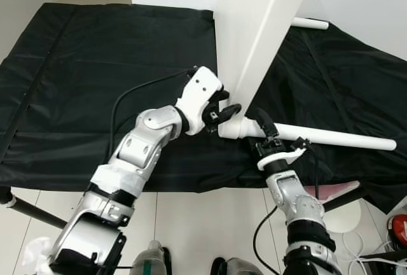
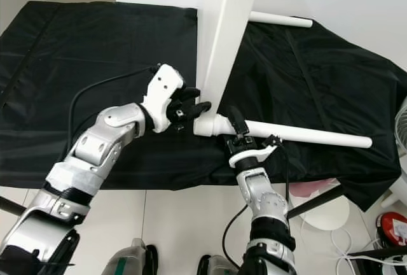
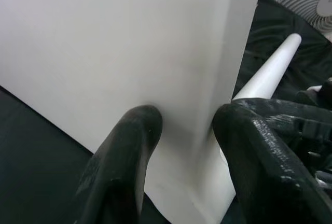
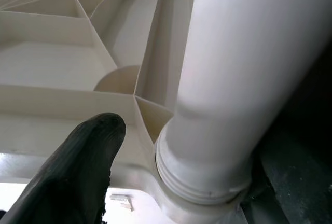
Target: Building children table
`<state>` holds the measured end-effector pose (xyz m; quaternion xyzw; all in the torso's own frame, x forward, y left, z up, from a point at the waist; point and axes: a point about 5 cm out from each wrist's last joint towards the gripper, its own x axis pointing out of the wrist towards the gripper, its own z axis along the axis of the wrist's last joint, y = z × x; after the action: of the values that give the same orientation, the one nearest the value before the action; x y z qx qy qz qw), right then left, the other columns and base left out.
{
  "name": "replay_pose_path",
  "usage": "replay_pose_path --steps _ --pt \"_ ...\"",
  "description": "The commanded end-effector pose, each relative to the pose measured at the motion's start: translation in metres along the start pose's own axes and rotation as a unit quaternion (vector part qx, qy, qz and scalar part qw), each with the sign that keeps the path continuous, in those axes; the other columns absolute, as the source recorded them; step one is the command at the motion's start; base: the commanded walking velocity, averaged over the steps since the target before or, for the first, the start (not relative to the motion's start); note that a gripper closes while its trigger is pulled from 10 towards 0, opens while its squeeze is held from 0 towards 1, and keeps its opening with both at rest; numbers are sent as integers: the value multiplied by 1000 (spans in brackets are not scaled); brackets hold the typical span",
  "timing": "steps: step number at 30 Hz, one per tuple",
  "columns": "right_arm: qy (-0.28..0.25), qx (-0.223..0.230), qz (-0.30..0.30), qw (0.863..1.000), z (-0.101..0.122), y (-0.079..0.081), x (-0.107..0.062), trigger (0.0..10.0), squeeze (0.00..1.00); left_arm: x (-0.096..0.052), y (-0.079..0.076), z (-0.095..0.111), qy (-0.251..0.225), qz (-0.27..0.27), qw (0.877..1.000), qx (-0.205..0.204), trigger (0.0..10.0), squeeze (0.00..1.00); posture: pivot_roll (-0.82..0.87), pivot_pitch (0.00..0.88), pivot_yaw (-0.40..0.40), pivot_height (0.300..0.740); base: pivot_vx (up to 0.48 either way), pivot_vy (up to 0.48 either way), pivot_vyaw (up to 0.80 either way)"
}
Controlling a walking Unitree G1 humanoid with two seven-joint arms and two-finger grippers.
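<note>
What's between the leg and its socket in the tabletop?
Nothing visible. The leg is already seated at the tabletop corner; right gripper is at its threaded end, left gripper on the tabletop edge.

White tabletop (image 1: 254, 20) stands on edge, leg (image 1: 331, 137) screwed into corner
</note>
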<state>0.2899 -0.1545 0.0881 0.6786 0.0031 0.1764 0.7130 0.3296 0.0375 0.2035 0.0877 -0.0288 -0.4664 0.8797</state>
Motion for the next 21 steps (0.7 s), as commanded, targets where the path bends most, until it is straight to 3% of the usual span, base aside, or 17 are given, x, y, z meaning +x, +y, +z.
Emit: replay_pose_path --steps 1,6,14,16,18,21 --pt "25 9 22 999 -7 10 -3 10000 0 -2 22 -1 10 170 985 -13 10000 0 62 70 -37 740 0 0 0" --pt "30 15 67 997 -10 33 -15 10000 0 -2 26 4 3 182 983 -9 10000 0 57 73 -36 740 0 0 0" --pt "30 9 67 997 -12 41 -26 10000 0 -1 28 7 2 185 983 -10 10000 0 57 73 -36 740 0 0 0" --pt "33 -8 76 997 -12 47 -33 10000 0 0 28 8 1 185 983 -11 10000 0 52 74 -34 740 0 0 0" --pt "30 -71 94 993 -4 64 -39 10000 0 -1 26 9 -8 170 985 -24 10000 0 45 76 -26 740 0 0 0" --pt "22 -90 91 991 1 67 -36 10000 0 -2 22 10 -15 156 987 -27 10000 0 45 76 -26 740 0 0 0"
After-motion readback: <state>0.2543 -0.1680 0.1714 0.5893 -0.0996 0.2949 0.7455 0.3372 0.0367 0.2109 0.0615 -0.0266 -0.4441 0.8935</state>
